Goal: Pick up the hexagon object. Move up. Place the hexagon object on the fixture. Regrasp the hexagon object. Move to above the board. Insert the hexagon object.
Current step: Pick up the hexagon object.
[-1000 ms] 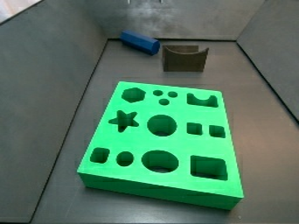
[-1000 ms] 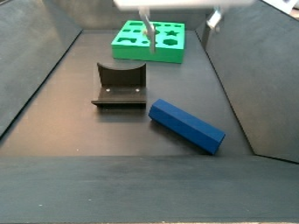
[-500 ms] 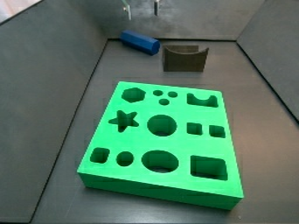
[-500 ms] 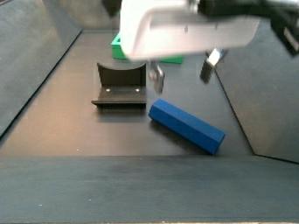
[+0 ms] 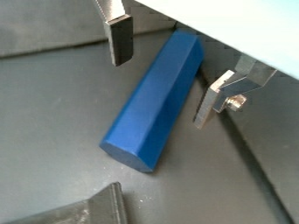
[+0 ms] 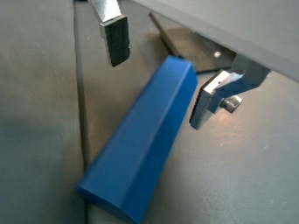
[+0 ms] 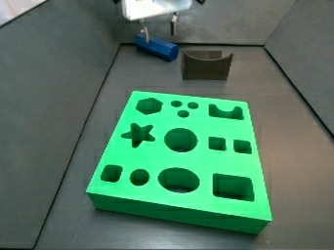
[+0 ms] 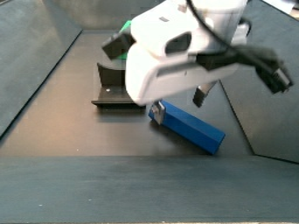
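Observation:
The hexagon object [image 5: 156, 103], a long blue bar, lies flat on the dark floor near the back wall, shown in both wrist views [image 6: 140, 140] and both side views [image 7: 158, 48] [image 8: 194, 128]. My gripper [image 5: 167, 70] is open and low over the middle of it. One finger [image 5: 121, 39] hangs on one side of the bar and the other finger [image 5: 214, 101] on the opposite side, with gaps between the pads and the blue faces. The fixture [image 7: 205, 63] stands beside the bar. The green board [image 7: 183, 156] lies nearer the front.
Grey walls close in the floor on both sides, and the bar lies close to one wall [image 8: 251, 114]. The fixture's base plate [image 8: 117, 94] sits just beside the gripper. The arm's white body [image 8: 176, 61] hides most of the board in a side view.
The gripper has come down from high above to straddle the blue bar, still open. The bar, fixture and board have not moved.

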Controlling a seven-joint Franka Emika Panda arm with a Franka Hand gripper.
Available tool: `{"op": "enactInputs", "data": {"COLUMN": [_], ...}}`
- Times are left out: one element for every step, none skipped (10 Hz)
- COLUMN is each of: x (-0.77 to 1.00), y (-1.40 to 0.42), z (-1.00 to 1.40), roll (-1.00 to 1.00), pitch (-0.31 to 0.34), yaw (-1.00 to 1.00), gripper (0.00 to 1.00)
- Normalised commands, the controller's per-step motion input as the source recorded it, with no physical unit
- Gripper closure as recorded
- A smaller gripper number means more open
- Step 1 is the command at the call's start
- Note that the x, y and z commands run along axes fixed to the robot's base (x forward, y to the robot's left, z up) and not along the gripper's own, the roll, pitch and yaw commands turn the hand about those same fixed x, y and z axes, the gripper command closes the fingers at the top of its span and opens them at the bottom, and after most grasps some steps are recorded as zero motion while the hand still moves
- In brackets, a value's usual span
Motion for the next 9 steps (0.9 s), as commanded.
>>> {"op": "enactInputs", "data": {"x": [0.00, 0.00, 0.00, 0.00, 0.00, 0.00, 0.00, 0.00, 0.00], "y": [0.00, 0.02, 0.00, 0.00, 0.00, 0.00, 0.00, 0.00, 0.00], "z": [-0.83, -0.83, -0.80, -0.79, -0.69, 0.00, 0.00, 0.00, 0.00], "roll": [0.00, 0.00, 0.00, 0.00, 0.00, 0.00, 0.00, 0.00, 0.00], "pitch": [-0.197, -0.199, -0.210, -0.219, -0.266, -0.023, -0.010, 0.000, 0.000], "yaw": [0.31, 0.34, 0.33, 0.30, 0.25, 0.00, 0.00, 0.00, 0.00], "gripper": [0.00, 0.00, 0.00, 0.00, 0.00, 0.00, 0.00, 0.00, 1.00]}}
